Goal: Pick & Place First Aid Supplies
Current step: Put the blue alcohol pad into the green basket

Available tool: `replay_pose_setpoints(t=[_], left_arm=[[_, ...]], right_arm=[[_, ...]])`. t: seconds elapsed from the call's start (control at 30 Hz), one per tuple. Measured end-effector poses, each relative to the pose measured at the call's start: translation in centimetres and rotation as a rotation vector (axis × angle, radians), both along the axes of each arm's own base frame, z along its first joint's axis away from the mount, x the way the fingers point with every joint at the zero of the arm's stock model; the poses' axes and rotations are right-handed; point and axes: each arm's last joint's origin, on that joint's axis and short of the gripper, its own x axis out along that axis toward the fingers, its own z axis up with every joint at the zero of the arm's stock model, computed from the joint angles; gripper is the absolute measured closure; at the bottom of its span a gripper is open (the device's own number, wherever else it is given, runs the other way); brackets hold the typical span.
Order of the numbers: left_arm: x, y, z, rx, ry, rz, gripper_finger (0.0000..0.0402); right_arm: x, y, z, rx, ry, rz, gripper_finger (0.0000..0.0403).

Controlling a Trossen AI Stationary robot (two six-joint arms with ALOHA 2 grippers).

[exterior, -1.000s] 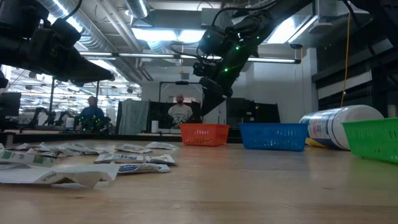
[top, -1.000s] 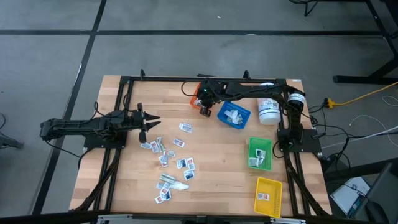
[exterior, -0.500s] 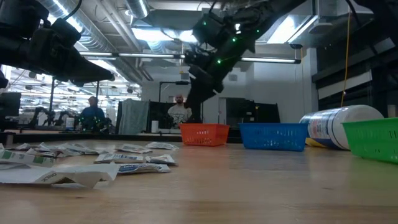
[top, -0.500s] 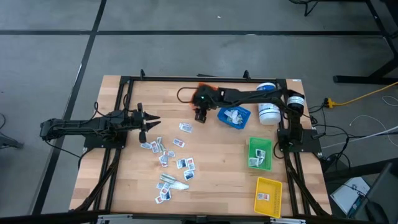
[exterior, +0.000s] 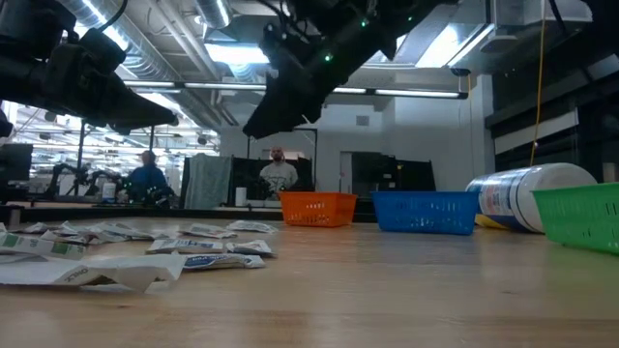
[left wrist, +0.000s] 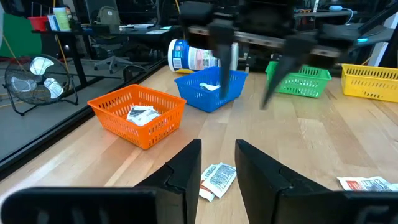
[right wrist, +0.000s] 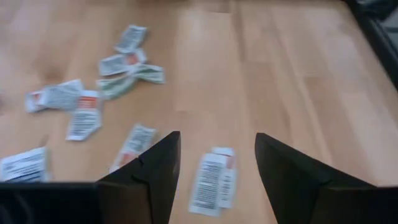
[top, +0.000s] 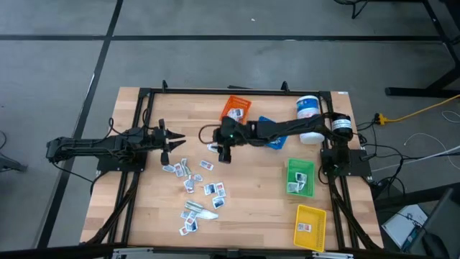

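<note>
Overhead, a pale wooden plank tabletop (top: 244, 216) in a black frame stands on grey concrete floor. Left arm reaches in across the table's left edge, its left gripper (top: 175, 140) with fingers spread, empty, short of the scatter. Small flat white first aid packets (top: 195, 180) with blue and red print lie loose over the centre-left of the wood. Right arm reaches across from the right side; right gripper (top: 224, 152) hangs above the upper end of the scatter, fingers (right wrist: 292, 177) apart with nothing between them, two overlapping packets lying under the gap. Beyond it: orange mesh plastic bin (top: 235, 109), blue plastic bin (top: 272, 137) partly under the arm, white cylindrical canister (top: 308, 111) with blue label, green plastic bin (top: 300, 177), yellow plastic bin (top: 310, 226) at the near right corner.

Left wrist view shows a packet inside the orange bin and white packets in the blue one. Low view alone shows the room: ceiling ducts, strip lights, two people (exterior: 279, 177) seated far behind the table; there the canister lies on its side.
</note>
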Motion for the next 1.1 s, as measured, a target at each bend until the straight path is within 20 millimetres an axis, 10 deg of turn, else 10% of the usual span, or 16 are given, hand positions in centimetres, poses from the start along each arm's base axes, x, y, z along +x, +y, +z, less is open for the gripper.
replay_pose_setpoints(t=[0.57,1.1], left_arm=[[0.0,0.0,0.0,0.000,0.000,0.000,0.0310],[0.0,0.0,0.0,0.000,0.000,0.000,0.0309]], right_arm=[[0.1,9.9,-2.3,-0.110,0.056,0.311,0.0196],[1.9,13.2,-7.2,-0.161,-0.002,0.407,0.0196]])
